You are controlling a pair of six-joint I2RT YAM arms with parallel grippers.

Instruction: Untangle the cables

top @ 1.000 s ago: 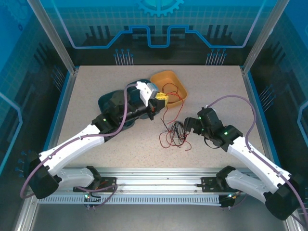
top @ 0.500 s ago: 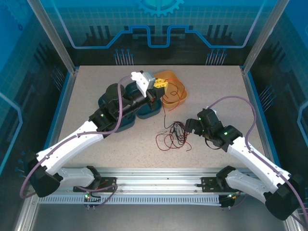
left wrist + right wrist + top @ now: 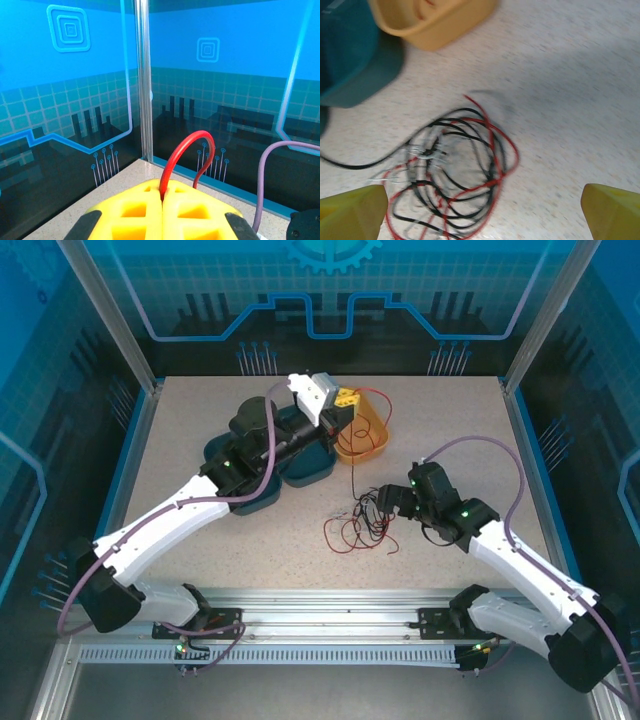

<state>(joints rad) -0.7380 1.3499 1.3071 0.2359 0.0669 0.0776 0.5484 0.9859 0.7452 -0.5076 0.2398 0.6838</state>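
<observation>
— Entry one?
— Left gripper [image 3: 163, 202], high over the far trays: yellow fingers pressed flat together, pinching a red cable [image 3: 172, 165] at the seam. Loop arching up past the fingertips and back down behind them; lower run hidden by the fingers.

— Entry two?
— Right gripper [image 3: 483, 212], low over the table [image 3: 580, 100], right of centre: fingers [image 3: 355, 210] spread wide, cropped at the frame corners, holding nothing.

— Location of the cables?
— Tangle of cables [image 3: 455, 165] flat on the table, between and just beyond the spread fingers, on the near side of the orange tray [image 3: 435, 30] and teal tray [image 3: 350, 55]. Red and black loops interwoven. Whitish strand faint, blurred, hard to trace. One black end trailing left, cut off at the edge.

— Link between pinched red cable and tangle?
— From above, a thin strand dropping from the left gripper toward the pile. Too fine to follow the whole way.
</observation>
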